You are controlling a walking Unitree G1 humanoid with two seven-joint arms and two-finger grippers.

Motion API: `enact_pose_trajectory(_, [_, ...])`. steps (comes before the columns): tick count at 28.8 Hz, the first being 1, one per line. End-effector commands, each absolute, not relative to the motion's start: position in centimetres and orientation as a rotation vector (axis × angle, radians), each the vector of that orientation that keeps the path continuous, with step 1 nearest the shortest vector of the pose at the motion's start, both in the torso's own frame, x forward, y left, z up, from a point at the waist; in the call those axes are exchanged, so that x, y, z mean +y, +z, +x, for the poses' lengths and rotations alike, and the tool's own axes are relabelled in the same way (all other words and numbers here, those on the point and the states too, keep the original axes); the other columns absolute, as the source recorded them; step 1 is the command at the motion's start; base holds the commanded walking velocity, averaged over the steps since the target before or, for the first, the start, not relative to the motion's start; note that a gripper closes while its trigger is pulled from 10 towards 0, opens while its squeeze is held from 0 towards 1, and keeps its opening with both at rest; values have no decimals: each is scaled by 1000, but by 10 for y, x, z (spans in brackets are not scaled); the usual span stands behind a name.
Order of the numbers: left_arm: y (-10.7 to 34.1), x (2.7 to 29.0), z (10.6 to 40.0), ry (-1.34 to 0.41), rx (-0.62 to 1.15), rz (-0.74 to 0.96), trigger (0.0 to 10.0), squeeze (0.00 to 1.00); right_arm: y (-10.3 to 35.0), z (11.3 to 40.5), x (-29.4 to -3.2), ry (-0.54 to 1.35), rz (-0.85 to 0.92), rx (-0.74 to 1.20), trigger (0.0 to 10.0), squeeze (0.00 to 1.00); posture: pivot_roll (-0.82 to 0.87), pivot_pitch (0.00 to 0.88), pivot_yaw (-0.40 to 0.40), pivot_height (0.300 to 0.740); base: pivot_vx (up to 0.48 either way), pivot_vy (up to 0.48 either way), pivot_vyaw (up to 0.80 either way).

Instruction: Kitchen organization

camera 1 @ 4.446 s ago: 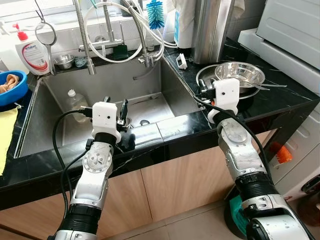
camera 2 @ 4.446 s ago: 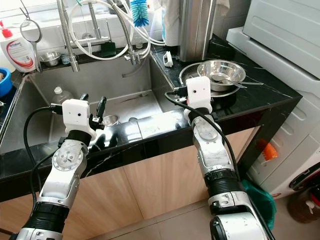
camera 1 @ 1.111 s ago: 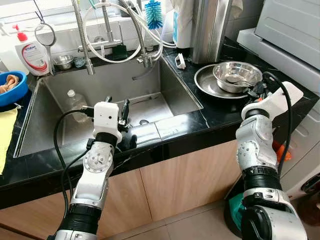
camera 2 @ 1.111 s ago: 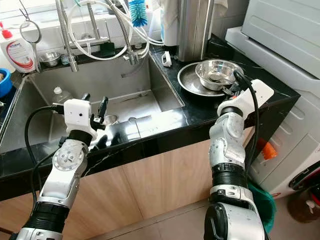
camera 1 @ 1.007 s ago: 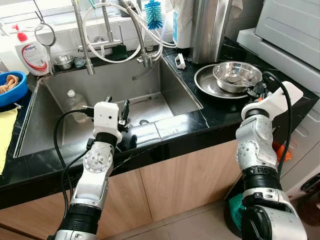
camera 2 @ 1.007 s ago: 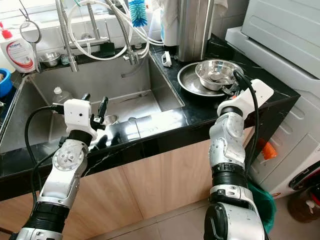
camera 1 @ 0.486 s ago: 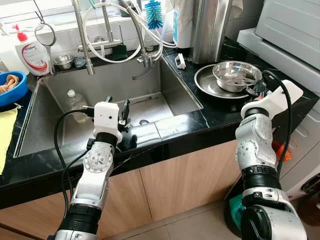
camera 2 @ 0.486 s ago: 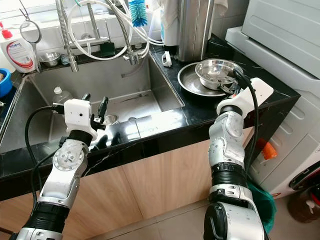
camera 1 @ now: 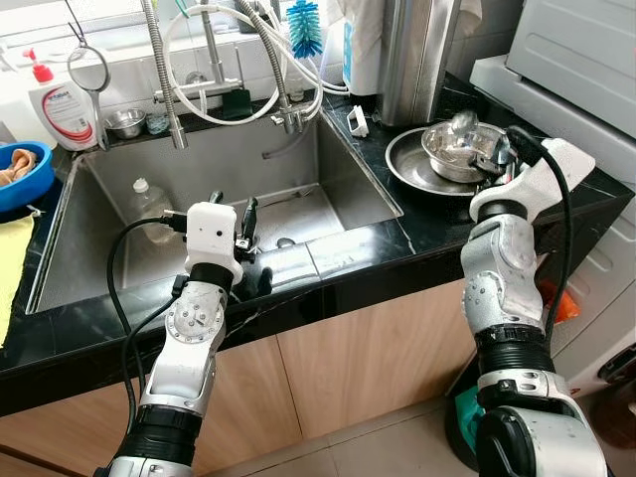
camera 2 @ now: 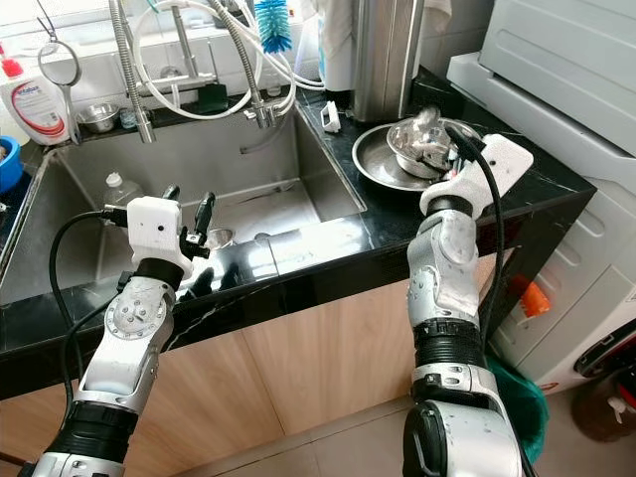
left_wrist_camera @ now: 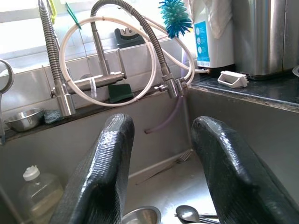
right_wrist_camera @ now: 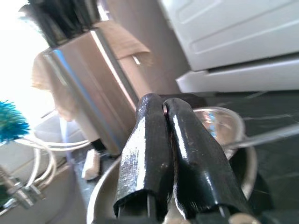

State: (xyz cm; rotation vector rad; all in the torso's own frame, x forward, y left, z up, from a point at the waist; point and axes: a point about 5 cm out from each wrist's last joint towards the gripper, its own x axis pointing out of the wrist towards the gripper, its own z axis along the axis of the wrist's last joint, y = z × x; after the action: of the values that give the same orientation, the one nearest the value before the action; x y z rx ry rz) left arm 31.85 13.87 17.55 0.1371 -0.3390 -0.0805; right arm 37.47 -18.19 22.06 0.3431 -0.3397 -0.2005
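Two right gripper [right_wrist_camera: 175, 212] fingers press together on a spoon [camera 1: 460, 123] above the bowl [camera 1: 457, 149], likely lifting it out.

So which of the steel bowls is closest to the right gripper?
The steel bowl on the round tray on the counter, bowl right beside the right gripper. The small bowl on the ledge behind the sink is far off.

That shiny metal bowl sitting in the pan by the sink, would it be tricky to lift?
Probably light, since the steel bowl looks thin-walled. Its polished surface may be slippery. Resting loosely in the metal pan, it could slide or rock if the right gripper nudges it.
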Motion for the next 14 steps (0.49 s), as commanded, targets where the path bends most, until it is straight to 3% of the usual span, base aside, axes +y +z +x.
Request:
enact_pose_trajectory(1, [180, 141, 320, -73, -351, 149, 10000, 0, 236, 375, -174, -159, 317, -397, 10000, 0, -152, 0, 90, 740, 0, 0, 0])
enact_pose_trajectory(8, [179, 144, 320, -62, -346, 152, 10000, 0, 255, 374, -144, 40, 92, -453, 10000, 0, -163, 0, 93, 740, 0, 0, 0])
enact_pose_trajectory(9, [178, 142, 320, -65, -345, 151, 10000, 0, 251, 377, -129, 146, 12, -397, 10000, 0, -164, 0, 92, 740, 0, 0, 0])
enact_pose_trajectory(13, [179, 141, 320, -67, -346, 149, 10000, 0, 238, 382, -117, 233, -100, -286, 10000, 0, -162, 0, 90, 740, 0, 0, 0])
enact_pose_trajectory(14, [179, 141, 320, -65, -346, 149, 10000, 0, 227, 382, -106, 329, -151, -222, 10000, 0, -162, 0, 89, 740, 0, 0, 0])
